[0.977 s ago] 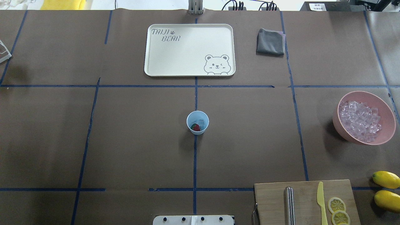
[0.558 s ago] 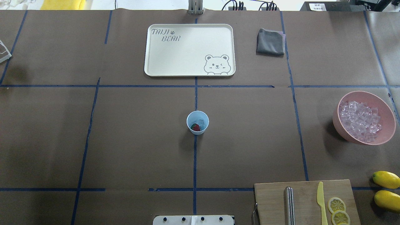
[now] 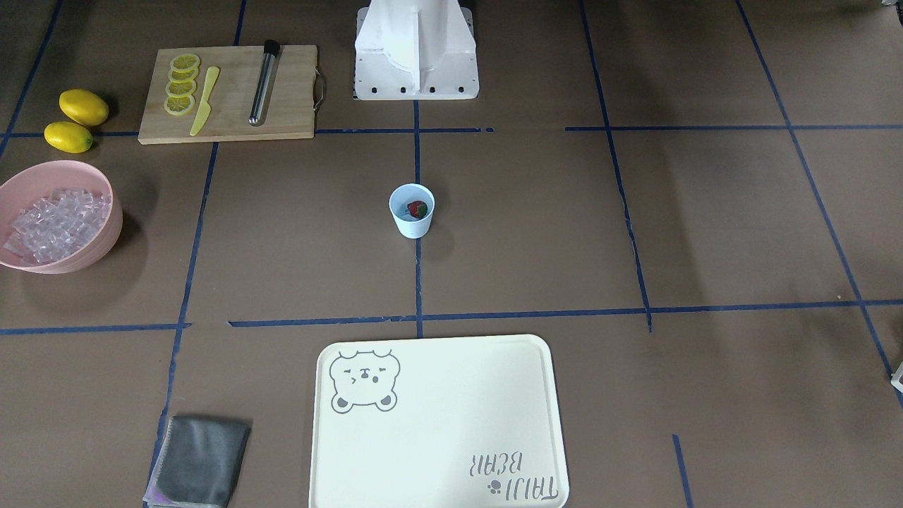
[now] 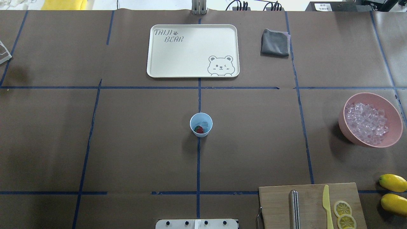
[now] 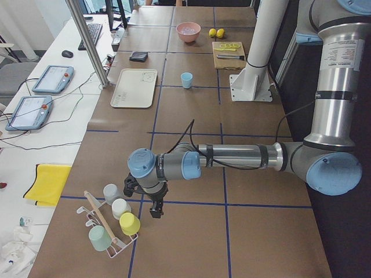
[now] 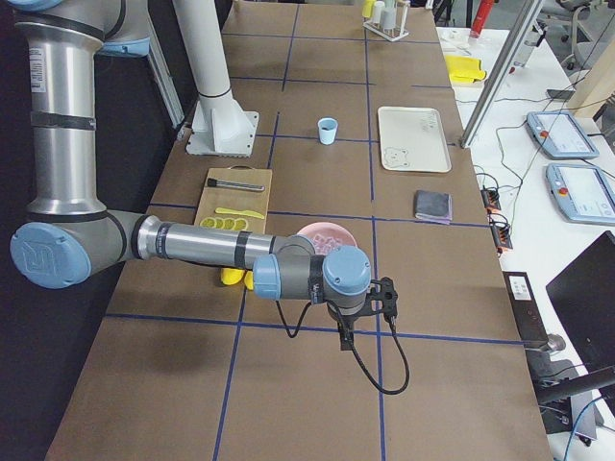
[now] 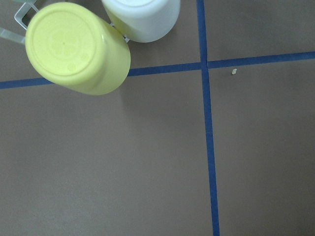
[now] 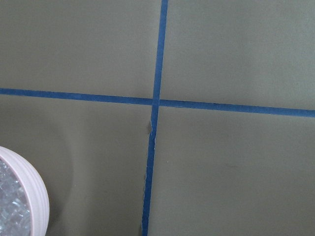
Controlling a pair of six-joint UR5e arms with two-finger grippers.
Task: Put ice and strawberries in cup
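The pale blue cup [image 4: 201,125] stands at the middle of the table on a blue tape line, also visible in the front view as cup [image 3: 411,210]. Inside it lie a red strawberry [image 4: 199,129] and a clear ice cube [image 4: 205,123]. More ice [image 4: 365,122] fills the pink bowl [image 4: 393,127] at the right. My left gripper [image 5: 155,211] hangs far off at the table's left end beside a cup rack; it is open. My right gripper [image 6: 344,341] hovers past the bowl at the right end, also open.
A cream tray [image 4: 193,71] and a folded grey cloth [image 4: 275,47] lie at the far side. A cutting board [image 4: 276,203] with a metal rod, yellow knife and lemon slices sits front right, two lemons [image 4: 393,182] beside it. Upturned yellow cup [image 7: 74,49] and white cup [image 7: 142,17] sit under the left wrist.
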